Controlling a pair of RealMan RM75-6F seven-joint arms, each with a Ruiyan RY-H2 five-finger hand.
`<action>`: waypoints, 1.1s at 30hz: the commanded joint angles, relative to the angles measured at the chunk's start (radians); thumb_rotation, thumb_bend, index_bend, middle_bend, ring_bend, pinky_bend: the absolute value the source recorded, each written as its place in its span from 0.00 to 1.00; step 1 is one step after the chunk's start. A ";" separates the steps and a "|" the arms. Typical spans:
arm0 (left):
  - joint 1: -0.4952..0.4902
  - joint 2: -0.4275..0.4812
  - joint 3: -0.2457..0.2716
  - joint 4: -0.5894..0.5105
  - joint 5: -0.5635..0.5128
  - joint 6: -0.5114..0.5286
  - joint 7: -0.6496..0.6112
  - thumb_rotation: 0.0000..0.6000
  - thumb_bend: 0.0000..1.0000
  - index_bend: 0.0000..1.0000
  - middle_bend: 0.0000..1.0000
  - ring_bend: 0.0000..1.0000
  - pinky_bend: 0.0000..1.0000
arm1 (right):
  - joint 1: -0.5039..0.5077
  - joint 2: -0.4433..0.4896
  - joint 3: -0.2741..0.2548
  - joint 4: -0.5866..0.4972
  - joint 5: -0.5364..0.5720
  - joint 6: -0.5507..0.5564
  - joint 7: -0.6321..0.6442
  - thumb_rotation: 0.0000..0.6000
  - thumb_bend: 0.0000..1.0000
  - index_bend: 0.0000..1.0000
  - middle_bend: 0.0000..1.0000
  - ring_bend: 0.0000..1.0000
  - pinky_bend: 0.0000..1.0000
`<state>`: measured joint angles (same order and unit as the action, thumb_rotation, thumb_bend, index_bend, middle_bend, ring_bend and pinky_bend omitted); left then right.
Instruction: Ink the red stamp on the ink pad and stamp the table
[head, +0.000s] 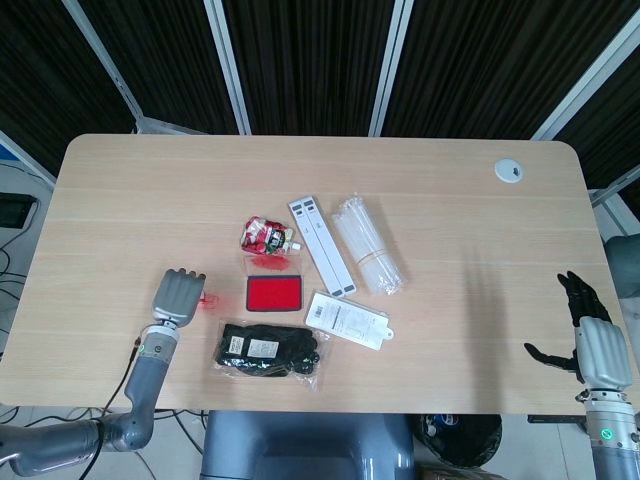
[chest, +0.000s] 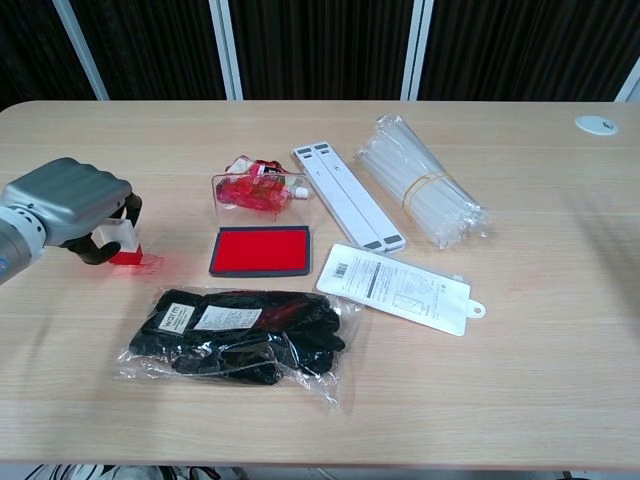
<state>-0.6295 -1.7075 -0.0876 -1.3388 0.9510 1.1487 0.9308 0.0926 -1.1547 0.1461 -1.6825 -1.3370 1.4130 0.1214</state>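
Note:
My left hand (chest: 68, 208) (head: 179, 297) grips the red stamp (chest: 122, 240) (head: 207, 300), whose red base touches the wooden table (chest: 520, 330) left of the ink pad. The stamp's white top shows between the curled fingers. The red ink pad (chest: 261, 250) (head: 274, 293) lies open in its dark tray, a short way right of the stamp. My right hand (head: 590, 335) hovers open at the table's near right edge, far from both; the chest view does not show it.
A bag of black gloves (chest: 240, 331) lies in front of the pad. A red pouch (chest: 258, 189), a white flat holder (chest: 347, 195), a bundle of clear straws (chest: 420, 178) and a white carded pack (chest: 393, 286) surround it. A grommet (chest: 596, 124) sits far right.

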 joint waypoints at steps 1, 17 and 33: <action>0.000 0.002 0.000 -0.003 -0.003 0.000 0.004 1.00 0.32 0.48 0.50 0.43 0.57 | 0.000 0.000 0.000 0.000 -0.001 0.000 0.000 1.00 0.12 0.00 0.00 0.00 0.16; 0.003 0.010 0.003 -0.020 -0.024 0.006 0.026 1.00 0.30 0.42 0.43 0.37 0.51 | -0.001 0.001 -0.001 -0.001 -0.003 0.001 0.002 1.00 0.12 0.00 0.00 0.00 0.16; 0.007 0.032 0.002 -0.055 -0.023 0.023 0.031 1.00 0.09 0.16 0.13 0.16 0.31 | -0.002 0.002 -0.002 -0.004 -0.003 0.002 0.000 1.00 0.12 0.00 0.00 0.00 0.16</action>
<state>-0.6222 -1.6813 -0.0836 -1.3855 0.9259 1.1680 0.9613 0.0909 -1.1529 0.1442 -1.6866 -1.3404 1.4153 0.1216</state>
